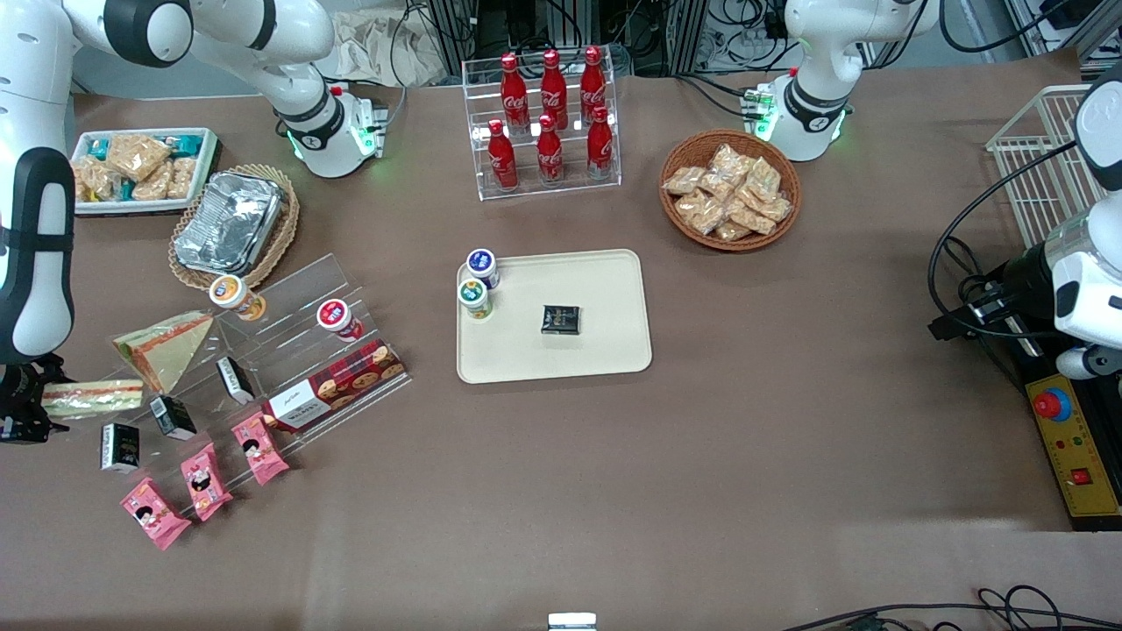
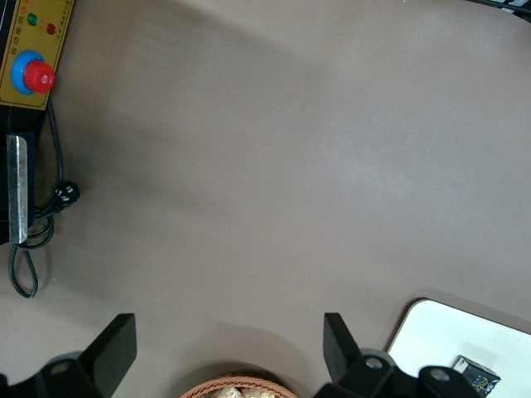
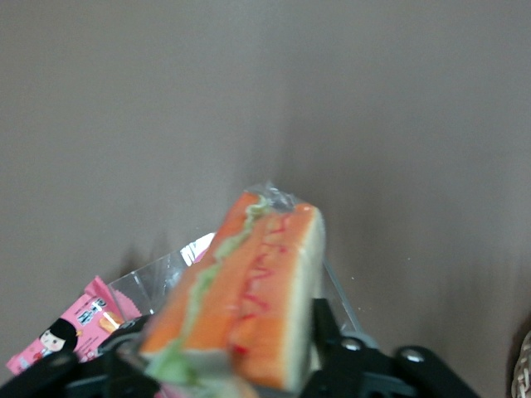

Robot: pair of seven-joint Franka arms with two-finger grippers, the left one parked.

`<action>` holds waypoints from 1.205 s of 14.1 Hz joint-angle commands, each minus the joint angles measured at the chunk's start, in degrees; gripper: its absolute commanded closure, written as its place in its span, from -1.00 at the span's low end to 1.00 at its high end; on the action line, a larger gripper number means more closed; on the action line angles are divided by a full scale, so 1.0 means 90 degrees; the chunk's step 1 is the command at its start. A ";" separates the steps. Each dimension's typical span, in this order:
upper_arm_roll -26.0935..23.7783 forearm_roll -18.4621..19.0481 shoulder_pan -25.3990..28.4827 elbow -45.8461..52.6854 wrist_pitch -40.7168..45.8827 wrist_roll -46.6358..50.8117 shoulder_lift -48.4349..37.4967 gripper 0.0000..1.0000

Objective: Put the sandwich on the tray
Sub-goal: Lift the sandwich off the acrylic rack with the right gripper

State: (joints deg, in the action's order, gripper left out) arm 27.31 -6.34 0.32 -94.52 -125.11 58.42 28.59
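The sandwich is clamped between the jaws of the gripper at the working arm's end of the counter; in the right wrist view the sandwich sits between the fingers, filling edge toward the camera. Beside it, a second wrapped wedge rests on a clear acrylic stand. The tray lies well apart at mid-counter, carrying two small cups and a dark packet
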 commanded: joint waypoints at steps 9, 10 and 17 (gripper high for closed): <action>-0.0027 -0.0213 -0.0094 0.0306 0.0422 -0.2222 -0.0841 1.00; -0.0056 -0.0213 -0.0075 0.0548 0.0801 -0.2214 -0.0872 1.00; -0.0933 -0.0213 -0.0016 0.1469 0.2191 -0.2233 -0.1124 1.00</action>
State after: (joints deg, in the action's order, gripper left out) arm 21.09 -6.73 0.15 -82.46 -107.29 39.93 19.47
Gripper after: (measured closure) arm 0.806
